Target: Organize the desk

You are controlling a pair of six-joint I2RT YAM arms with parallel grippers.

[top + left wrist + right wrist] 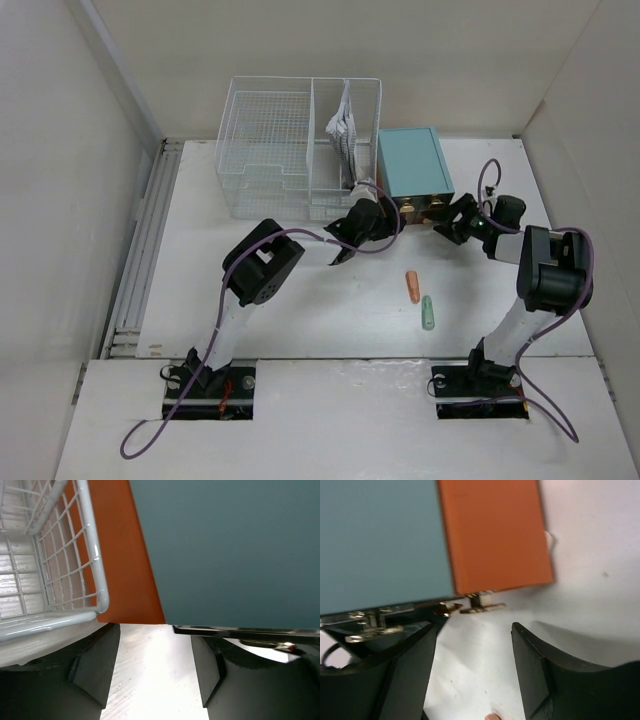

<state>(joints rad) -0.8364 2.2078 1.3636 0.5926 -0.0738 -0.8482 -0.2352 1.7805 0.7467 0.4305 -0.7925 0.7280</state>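
The desk (300,320) is a large white tabletop with a grooved metal rail (140,260) along its left edge. An orange pen (412,287) and a green pen (428,313) lie loose on it in front of the teal drawer box (412,160). My left gripper (365,212) is open and empty, low at the box's front left corner, beside the wire basket (270,140). In the left wrist view, bare desk (155,650) shows between its fingers (95,665). My right gripper (447,222) is open and empty at the box's front right corner, near its brass handles (480,602).
The basket wall (95,555) stands close to the left of the box's orange side (125,555). A white patterned item (343,125) stands in the basket's right compartment. The orange pen's tip (492,716) shows in front of my right fingers. White walls enclose the desk.
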